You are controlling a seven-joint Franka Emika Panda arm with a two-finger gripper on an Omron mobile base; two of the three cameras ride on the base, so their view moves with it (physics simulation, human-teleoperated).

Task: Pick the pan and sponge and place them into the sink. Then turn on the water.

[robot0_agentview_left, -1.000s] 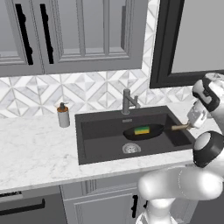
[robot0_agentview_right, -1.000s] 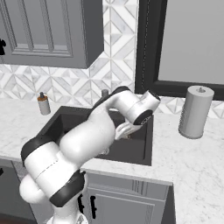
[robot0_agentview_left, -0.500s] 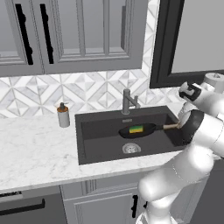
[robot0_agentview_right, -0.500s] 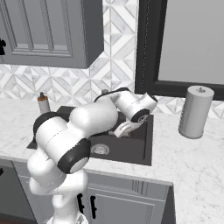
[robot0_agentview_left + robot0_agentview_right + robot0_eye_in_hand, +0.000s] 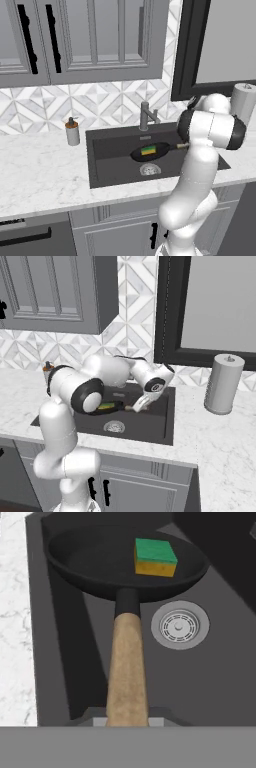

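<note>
White marble bench is running L to R under the cabinets, w/ the dark sink sitting sunk into it. Soap bottle is standing upright on the bench just L of the sink, near the tiled wall. Paper towel roll is standing upright on the bench R of the sink, apart from its rim.

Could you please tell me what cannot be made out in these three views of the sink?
- Gripper fingertips: hand view, behind the pan handle and the bottom edge.
- Whether the pan touches the sink floor: unclear.
- Faucet handle position: left base view, too small.
- Soap bottle: right base view, partly behind the arm.
</note>
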